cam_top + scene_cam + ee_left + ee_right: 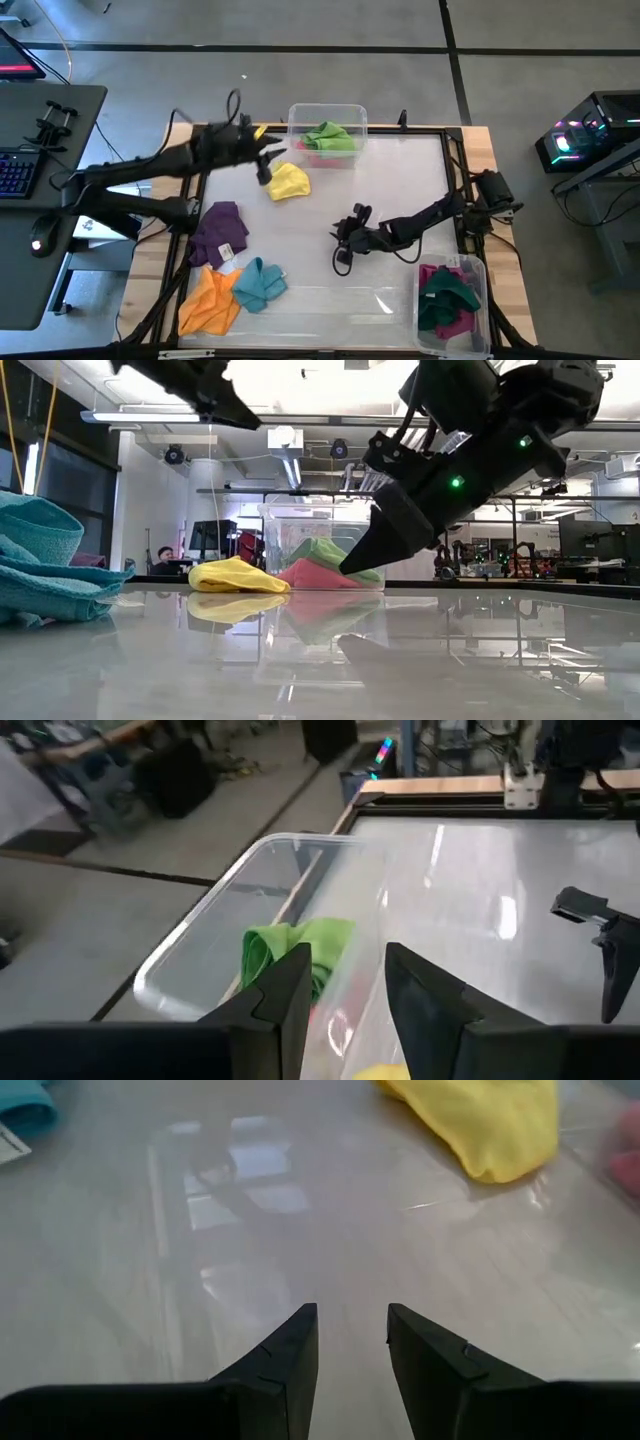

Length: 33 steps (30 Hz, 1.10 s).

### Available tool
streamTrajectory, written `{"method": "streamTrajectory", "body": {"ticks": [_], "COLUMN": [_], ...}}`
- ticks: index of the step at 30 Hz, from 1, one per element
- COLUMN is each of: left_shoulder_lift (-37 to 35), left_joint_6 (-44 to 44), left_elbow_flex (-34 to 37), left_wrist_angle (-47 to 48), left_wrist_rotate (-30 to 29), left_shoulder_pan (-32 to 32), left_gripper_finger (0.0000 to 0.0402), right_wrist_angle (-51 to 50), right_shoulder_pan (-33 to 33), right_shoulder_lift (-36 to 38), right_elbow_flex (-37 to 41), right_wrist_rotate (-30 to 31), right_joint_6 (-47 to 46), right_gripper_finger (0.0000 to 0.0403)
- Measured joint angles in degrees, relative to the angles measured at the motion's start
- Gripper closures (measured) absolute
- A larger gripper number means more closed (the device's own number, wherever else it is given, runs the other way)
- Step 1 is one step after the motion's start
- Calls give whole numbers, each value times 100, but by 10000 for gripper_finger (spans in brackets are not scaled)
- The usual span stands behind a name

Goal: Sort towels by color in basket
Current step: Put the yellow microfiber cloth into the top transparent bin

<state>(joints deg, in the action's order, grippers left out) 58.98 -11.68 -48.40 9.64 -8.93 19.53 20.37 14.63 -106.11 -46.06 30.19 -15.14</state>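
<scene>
The left gripper hangs with fingers parted and empty — the yellow towel lies on the table just below them, beside the clear bin. The right gripper waits open. Next, I judge: descend, pinch that towel, lift it binward.

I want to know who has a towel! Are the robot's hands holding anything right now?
No. The left hand and right hand both have empty, open fingers; the yellow towel lies loose on the table.
</scene>
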Motion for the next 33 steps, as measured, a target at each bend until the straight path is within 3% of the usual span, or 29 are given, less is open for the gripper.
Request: {"method": "streamTrajectory", "body": {"ticks": [7,12,20,33], "left_shoulder_lift": [-819,-819,-657,168], "left_joint_6": [402,1095,1397,1713], "left_elbow_flex": [1477,2429,3534,3849], "left_wrist_angle": [-423,-910,-2337,-3268], "left_wrist_rotate": [-1095,-1148,-1128,-1125], "left_shoulder_pan": [-869,-1086,-1145,-642], "left_gripper_finger": [298,298,294,161], "right_wrist_angle": [154,250,441,822], "right_shoulder_pan": [-13,-32,-40,-190], "right_shoulder_lift": [-15,-15,-15,-15], "right_elbow_flex": [0,0,0,0], "right_wrist_rotate": [-333,-356,-382,-384], "right_joint_6": [86,104,107,171], "right_gripper_finger": [284,284,284,284]}}
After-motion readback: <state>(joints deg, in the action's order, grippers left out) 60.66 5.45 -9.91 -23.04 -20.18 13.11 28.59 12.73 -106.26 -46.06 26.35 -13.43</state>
